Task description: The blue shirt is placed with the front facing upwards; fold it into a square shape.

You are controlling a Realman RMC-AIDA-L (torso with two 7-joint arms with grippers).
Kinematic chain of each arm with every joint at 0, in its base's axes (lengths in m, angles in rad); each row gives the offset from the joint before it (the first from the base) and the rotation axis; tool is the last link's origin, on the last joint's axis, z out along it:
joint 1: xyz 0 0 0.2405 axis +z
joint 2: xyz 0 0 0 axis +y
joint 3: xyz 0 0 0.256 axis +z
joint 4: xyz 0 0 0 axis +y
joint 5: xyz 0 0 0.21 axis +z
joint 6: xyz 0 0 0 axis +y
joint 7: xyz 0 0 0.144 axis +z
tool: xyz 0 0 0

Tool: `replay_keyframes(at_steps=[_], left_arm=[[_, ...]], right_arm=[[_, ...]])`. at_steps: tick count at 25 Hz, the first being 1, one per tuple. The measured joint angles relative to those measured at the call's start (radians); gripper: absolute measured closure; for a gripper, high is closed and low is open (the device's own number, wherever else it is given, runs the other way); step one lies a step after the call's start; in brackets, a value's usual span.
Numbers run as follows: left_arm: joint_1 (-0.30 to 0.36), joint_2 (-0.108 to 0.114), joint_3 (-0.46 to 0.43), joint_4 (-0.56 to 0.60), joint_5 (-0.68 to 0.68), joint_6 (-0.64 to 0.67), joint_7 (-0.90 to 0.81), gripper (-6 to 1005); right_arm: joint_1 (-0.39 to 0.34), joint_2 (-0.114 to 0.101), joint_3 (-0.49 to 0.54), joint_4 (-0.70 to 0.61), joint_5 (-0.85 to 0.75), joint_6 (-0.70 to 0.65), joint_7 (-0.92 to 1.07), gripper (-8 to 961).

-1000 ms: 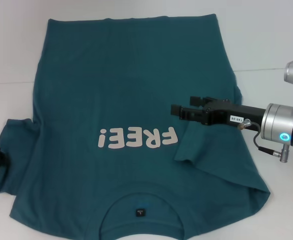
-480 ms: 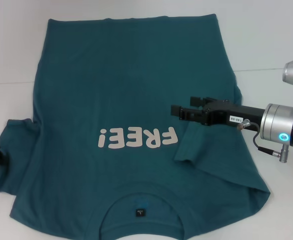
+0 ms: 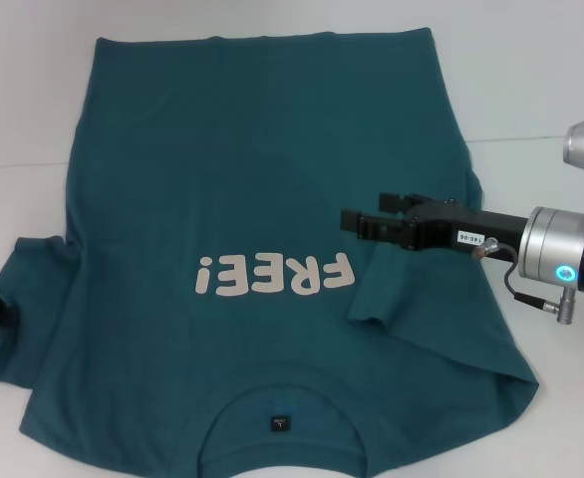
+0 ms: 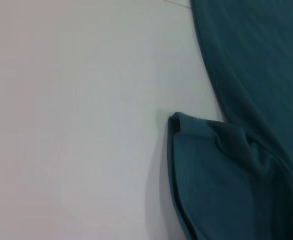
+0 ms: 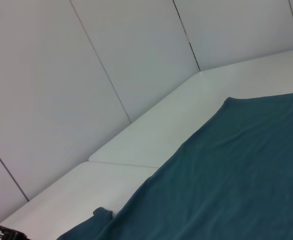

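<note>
Shirt (image 3: 222,189) lies print-up on the table (image 3: 541,80), right sleeve folded inward. Right gripper (image 3: 357,221) hovers above it; whether parted, we cannot tell. We'd fold the left sleeve (image 3: 13,299) equally.

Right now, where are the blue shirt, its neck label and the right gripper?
blue shirt (image 3: 252,149): head view, plain chest area above the print.
neck label (image 3: 279,423): head view, middle of the small black tag inside the collar.
right gripper (image 3: 350,221): head view, at the fingertips over the folded-in sleeve.
</note>
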Motion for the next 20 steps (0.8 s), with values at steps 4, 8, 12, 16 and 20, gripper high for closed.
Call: replay_keyframes(at_steps=[4,8,12,16,20], left_arm=[[0.0,0.0,0.0,0.0,0.0,0.001,0.004,959],[0.0,-0.004,0.001,-0.008,0.0,0.001,0.013,959],[0.002,-0.009,0.002,-0.031,-0.001,0.006,0.014,959],[0.007,-0.024,0.001,-0.082,-0.008,0.039,0.014,959],[0.006,-0.049,0.0,-0.143,0.017,0.057,0.01,959]], right_arm=[[0.0,0.0,0.0,0.0,0.0,0.0,0.0,11],[0.0,0.0,0.0,0.0,0.0,0.0,0.0,11],[0.0,0.0,0.0,0.0,0.0,0.002,0.0,11],[0.0,0.0,0.0,0.0,0.0,0.007,0.0,11],[0.0,0.0,0.0,0.0,0.0,0.013,0.0,11]])
